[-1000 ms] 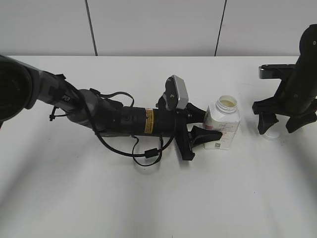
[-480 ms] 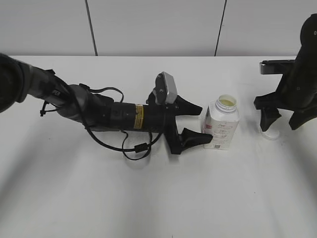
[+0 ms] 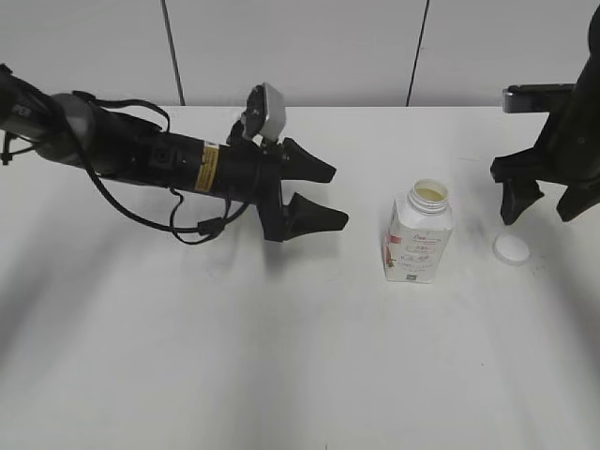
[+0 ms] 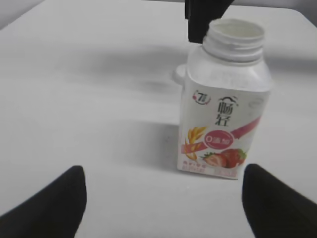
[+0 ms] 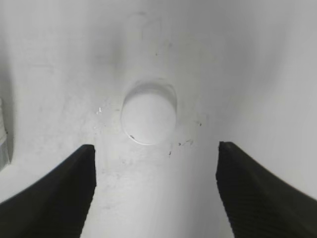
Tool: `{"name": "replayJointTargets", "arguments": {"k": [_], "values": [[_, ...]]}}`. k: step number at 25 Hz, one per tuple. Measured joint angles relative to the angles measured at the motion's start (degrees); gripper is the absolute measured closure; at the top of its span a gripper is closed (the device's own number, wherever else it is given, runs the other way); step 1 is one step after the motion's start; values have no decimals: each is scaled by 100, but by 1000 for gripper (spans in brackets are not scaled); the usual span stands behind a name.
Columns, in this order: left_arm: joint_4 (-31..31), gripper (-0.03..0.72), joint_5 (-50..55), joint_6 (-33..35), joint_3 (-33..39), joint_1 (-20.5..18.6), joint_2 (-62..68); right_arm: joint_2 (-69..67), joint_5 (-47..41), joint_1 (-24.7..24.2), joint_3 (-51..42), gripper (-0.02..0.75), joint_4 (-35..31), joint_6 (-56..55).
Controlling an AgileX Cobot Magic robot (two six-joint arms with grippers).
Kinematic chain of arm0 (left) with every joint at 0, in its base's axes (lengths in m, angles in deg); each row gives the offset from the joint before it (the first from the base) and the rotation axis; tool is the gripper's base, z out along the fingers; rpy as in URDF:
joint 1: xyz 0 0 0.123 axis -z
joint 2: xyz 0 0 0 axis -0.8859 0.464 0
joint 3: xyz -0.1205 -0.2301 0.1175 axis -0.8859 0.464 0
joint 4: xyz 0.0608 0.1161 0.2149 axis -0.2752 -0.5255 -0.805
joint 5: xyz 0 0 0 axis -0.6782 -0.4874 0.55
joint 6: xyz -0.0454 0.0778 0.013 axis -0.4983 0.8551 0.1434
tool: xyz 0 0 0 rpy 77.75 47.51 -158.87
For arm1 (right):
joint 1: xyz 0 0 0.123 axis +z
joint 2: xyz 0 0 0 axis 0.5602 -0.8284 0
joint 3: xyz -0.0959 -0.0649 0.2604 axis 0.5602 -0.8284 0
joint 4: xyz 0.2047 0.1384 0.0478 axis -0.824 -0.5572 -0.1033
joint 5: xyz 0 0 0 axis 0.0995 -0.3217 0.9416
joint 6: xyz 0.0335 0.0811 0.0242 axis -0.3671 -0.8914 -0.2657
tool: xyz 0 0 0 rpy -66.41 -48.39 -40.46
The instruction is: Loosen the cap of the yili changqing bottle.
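Note:
The yili changqing bottle (image 3: 419, 234) stands upright on the white table with its neck open and no cap on it. In the left wrist view the bottle (image 4: 225, 104) shows a strawberry label. The white cap (image 3: 511, 247) lies flat on the table to the bottle's right, also seen in the right wrist view (image 5: 148, 118). My left gripper (image 3: 328, 197) is open and empty, well left of the bottle. My right gripper (image 3: 546, 204) is open and empty, hovering above the cap.
The left arm (image 3: 141, 155) and its cable stretch across the back left of the table. A grey panelled wall (image 3: 300, 47) runs behind the table's far edge.
My left gripper has let go of the bottle and drawn back to the left and farther away. The right gripper has risen from the cap, which now lies uncovered on the table.

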Motion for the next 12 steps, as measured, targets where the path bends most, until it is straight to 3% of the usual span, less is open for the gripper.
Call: {"name": "replayJointTargets", "arguments": {"k": [4, 12], "values": [[-170, 102, 608, -510, 0, -64, -390, 331, 109, -2, 0, 143, 37, 96], [-230, 105, 2879, -1016, 0, -64, -1007, 913, 245, -2, 106, 143, 185, 136]]}}
